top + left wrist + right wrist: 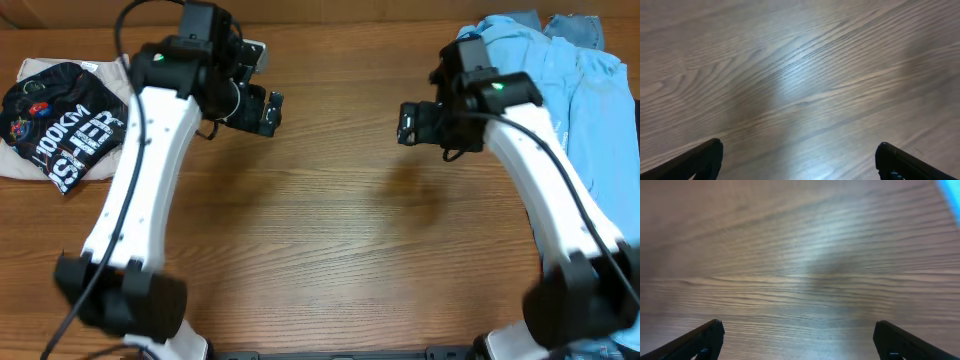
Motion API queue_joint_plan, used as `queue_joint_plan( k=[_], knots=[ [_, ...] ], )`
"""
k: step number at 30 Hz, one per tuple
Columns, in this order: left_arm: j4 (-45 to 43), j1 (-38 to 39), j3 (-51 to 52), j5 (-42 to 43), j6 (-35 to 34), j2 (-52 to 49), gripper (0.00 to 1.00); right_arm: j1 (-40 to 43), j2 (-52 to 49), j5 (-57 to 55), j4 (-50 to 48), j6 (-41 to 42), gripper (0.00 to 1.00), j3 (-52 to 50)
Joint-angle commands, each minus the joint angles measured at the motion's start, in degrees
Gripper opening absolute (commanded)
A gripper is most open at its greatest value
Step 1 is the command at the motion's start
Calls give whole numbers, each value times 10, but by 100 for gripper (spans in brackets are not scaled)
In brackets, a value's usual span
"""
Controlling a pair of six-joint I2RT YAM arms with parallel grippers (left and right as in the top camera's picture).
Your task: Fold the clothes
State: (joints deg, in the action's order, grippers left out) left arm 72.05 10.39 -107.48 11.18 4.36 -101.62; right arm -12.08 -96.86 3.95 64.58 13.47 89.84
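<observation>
A folded black shirt with white lettering (62, 125) lies at the far left of the table on a beige garment (30, 160). At the far right, light blue clothes (570, 90) sit in a heap. My left gripper (272, 112) hovers over bare wood right of the black shirt, open and empty. Left of the blue heap my right gripper (405, 123) is open and empty too. In each wrist view the two black fingertips (710, 155) (712, 337) stand far apart above bare wood. A sliver of blue cloth (950, 195) shows at the right wrist view's top right corner.
The wooden table (330, 240) stretches between the two arms. Both white arms reach in from the front edge, the left one (140, 180) passing beside the black shirt and the right one (550, 190) crossing the edge of the blue heap.
</observation>
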Motion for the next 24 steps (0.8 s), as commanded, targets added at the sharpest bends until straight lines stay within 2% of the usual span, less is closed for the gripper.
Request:
queue_joint_plan(
  k=[1,5,12,15,17,19,24],
  knots=[
    [5,-2,11,13,-12,95,100,-13,101,-42,-2,24,100,-22],
    [-32,-2,96,-8,-12,204,100,-41,211,-67,-37,28,100,-108],
    [-195,-2,371,-60,-21,462,100,-94,454,-100,-194,33,100,-348],
    [-247,-2,449,-100,-20,550,100,-94,523,-116,-240,33,100,-416],
    [-278,-2,484,-108,-20,592,100,-94,549,-116,-238,33,100,-440],
    [-269,-2,502,-107,-20,621,100,-94,561,-116,-210,33,100,-449],
    [-181,-2,506,-107,-20,634,100,-94,554,-116,-130,33,100,-449]
  ],
)
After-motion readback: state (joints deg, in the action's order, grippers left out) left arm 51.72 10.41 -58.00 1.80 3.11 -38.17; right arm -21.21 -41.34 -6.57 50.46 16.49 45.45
